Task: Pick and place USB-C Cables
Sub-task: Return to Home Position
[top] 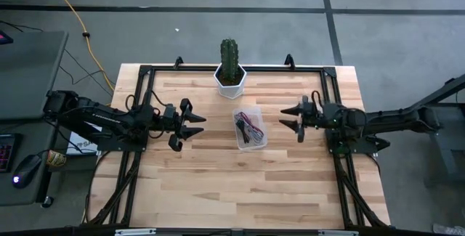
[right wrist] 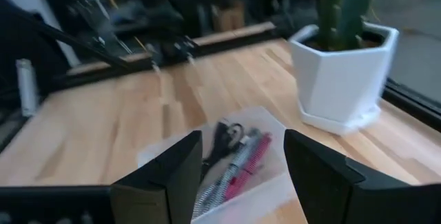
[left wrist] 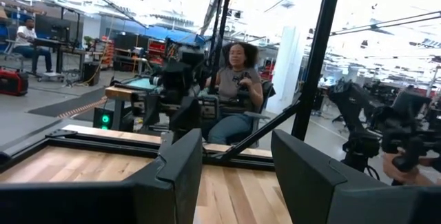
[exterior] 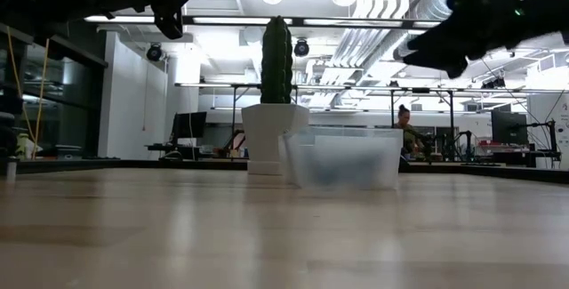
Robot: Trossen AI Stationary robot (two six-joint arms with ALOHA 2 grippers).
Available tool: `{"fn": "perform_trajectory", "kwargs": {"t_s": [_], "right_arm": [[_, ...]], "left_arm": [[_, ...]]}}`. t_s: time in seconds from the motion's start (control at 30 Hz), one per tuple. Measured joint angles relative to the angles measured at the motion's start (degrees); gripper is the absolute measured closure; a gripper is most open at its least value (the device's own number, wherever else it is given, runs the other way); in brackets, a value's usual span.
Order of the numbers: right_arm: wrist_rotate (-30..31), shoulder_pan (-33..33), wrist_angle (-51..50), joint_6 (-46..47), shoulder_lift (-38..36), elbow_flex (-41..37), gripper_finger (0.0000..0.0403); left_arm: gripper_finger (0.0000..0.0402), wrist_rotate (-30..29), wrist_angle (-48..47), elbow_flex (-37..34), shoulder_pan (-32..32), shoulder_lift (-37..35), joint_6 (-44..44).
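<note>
The cables (top: 249, 128) lie bundled inside a clear plastic bin (top: 240, 140) at the table's middle; in the right wrist view I see a black one (right wrist: 224, 136), a red/pink one (right wrist: 251, 162) and a grey one (right wrist: 210, 195) side by side in it. My left gripper (top: 195, 125) hovers open to the bin's left, above the table. My right gripper (top: 292, 118) hovers open to the bin's right, its fingers (right wrist: 172, 176) pointing toward the bin. Neither touches anything.
A cactus in a white hexagonal pot (top: 230, 78) stands just beyond the bin toward the far edge. A black frame (top: 145, 71) borders the tabletop. Bare wood lies near the front edge (top: 240, 192). A person (left wrist: 234, 93) sits beyond the table's right side.
</note>
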Motion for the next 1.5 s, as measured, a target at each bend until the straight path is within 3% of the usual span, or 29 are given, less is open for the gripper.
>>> {"fn": "perform_trajectory", "kwargs": {"t_s": [0.1,0.2,0.63,0.8,1.33,1.5], "right_arm": [[-0.2,0.8,9.1,-0.7,-3.1,-6.1,0.0206],[-0.1,0.6,12.2,-0.7,-6.9,-9.7,0.0206],[0.7,0.6,-5.6,-0.6,-22.4,-10.9,0.0206],[1.2,0.6,-5.2,-0.7,-26.3,-12.8,0.0206],[2.2,0.8,-8.4,-0.6,-28.3,-12.8,0.0208],[2.7,0.8,-8.3,-0.7,-28.3,-12.8,0.0264]], "left_arm": [[0.0247,0.0,-0.4,0.0,0.0,0.0,-0.9],[0.0247,0.0,-0.8,0.0,0.0,0.0,-0.9],[0.0247,0.0,-1.1,0.0,0.0,0.0,-0.5],[0.0247,0.0,-1.2,0.0,0.0,0.0,-0.4],[0.0247,0.0,-1.2,0.0,0.0,0.0,-0.4],[0.0247,0.0,-1.2,0.0,0.0,0.0,-0.4]]}}
